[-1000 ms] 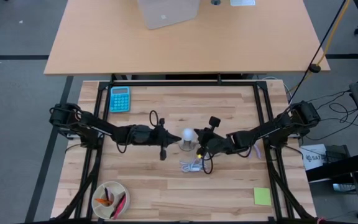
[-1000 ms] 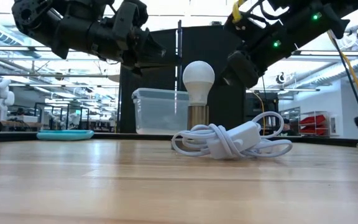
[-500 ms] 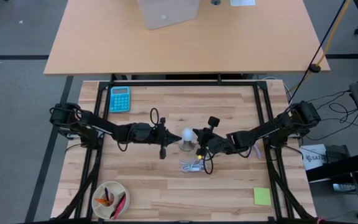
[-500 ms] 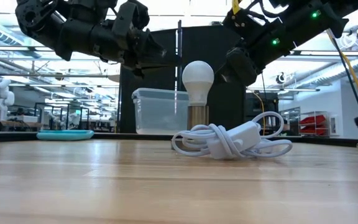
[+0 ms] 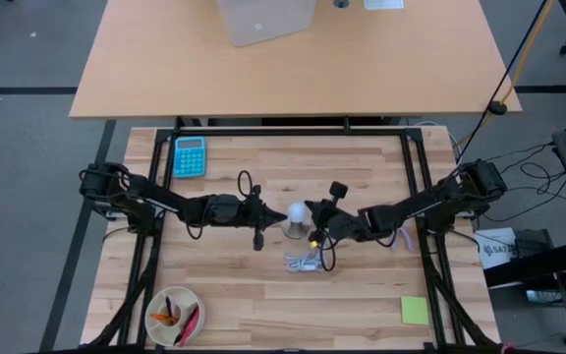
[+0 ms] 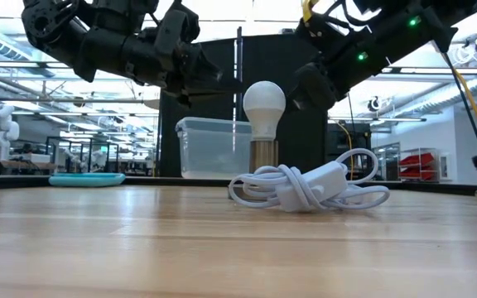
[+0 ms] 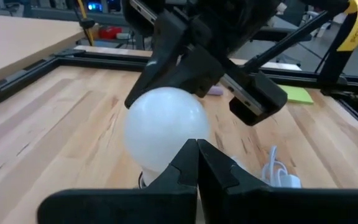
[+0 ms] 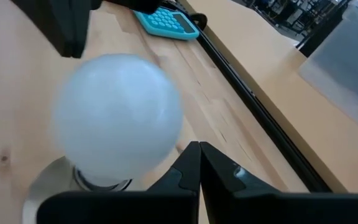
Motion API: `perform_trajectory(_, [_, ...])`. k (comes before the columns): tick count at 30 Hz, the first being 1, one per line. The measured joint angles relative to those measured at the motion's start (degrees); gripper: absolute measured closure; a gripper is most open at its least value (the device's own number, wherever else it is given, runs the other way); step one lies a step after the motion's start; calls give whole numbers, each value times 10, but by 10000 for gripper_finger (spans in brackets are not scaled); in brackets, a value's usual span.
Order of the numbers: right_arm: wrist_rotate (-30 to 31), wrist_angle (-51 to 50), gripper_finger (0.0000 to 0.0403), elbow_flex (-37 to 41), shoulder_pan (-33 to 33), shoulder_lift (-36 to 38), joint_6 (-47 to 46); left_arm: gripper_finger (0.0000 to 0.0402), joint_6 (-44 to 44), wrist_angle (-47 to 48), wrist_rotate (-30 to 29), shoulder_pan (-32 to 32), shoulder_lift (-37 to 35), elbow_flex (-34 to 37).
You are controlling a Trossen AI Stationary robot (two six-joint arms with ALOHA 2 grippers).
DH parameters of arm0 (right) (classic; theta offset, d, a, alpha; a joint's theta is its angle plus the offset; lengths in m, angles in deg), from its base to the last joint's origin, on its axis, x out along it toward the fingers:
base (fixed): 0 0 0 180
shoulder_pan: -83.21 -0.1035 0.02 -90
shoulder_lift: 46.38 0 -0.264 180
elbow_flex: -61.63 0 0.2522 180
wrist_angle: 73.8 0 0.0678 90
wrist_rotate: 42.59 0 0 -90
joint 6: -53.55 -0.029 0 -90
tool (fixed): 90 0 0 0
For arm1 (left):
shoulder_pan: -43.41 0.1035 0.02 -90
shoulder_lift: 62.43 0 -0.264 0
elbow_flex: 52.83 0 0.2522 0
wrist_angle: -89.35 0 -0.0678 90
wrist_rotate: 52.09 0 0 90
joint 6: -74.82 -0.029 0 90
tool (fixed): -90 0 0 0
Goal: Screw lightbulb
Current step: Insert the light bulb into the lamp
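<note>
The lightbulb stands upright near the middle of the wooden tabletop, its long axis vertical: the rounded white globe points up and the narrow silvery base points down into a round grey socket disc, of which only an edge shows beneath the globe in the right wrist view. From overhead the base shows just below the globe, but the upright stance reads best in the low view. The left hand sits just beside the lightbulb on its left, fingers pressed together and gripping nothing; the right hand sits just beside it on the opposite side, its fingers likewise pressed together and empty. Whether either tip touches the globe cannot be told. A white coiled cable lies on the tabletop just in front of the lightbulb, covering where the base meets the wood in the low view. Farther from the lightbulb, a teal calculator lies toward the far left corner, a bowl of small coloured items toward the near left corner, and a yellow-green sticky note toward the near right corner. Behind the lightbulb in the low view stands a clear plastic bin.
</note>
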State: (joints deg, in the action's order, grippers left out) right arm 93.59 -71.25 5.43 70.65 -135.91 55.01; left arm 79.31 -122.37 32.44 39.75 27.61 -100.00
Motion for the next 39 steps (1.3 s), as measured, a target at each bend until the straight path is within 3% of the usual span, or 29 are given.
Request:
perform_trajectory(10, [4, 1, 403, 0, 9, 0, -14, 401, -50, -14, -77, -8, 16, 0])
perform_trajectory(16, [3, 1, 403, 0, 9, 0, -16, 401, -81, -32, -66, -24, 22, 0])
perform_trajectory(23, [0, 2, 403, 0, 10, 0, -14, 401, -79, -34, -7, -24, 22, 0])
perform_trajectory(39, [2, 2, 403, 0, -13, 0, -7, 401, -36, -31, -31, -1, 26, 0])
